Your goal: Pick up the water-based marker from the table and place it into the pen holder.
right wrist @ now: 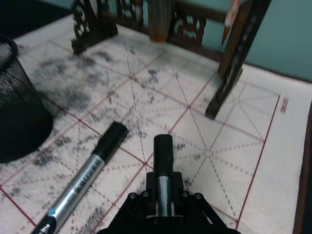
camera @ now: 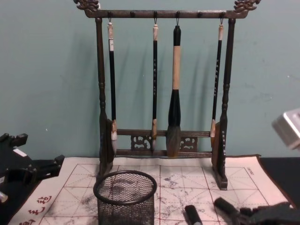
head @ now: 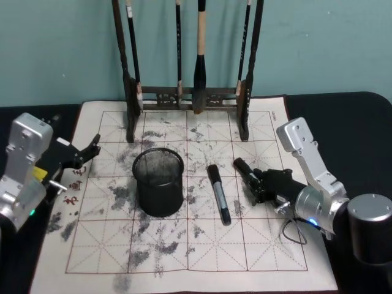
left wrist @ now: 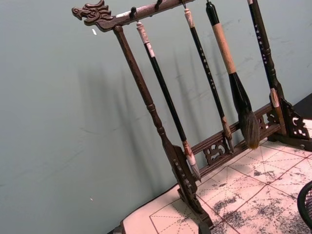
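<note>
Black-capped, silver-barrelled marker

We see a cream mat ruled in a red grid with diagonals, blotched with black ink and carrying red characters near its left edge. The pen holder is black wire mesh. The loose marker has a black cap and a silver-grey barrel with dark print. The gripped marker looks the same, between the black fingers of the right gripper. The brush rack is dark brown, the wall teal, the worktop black.
</note>
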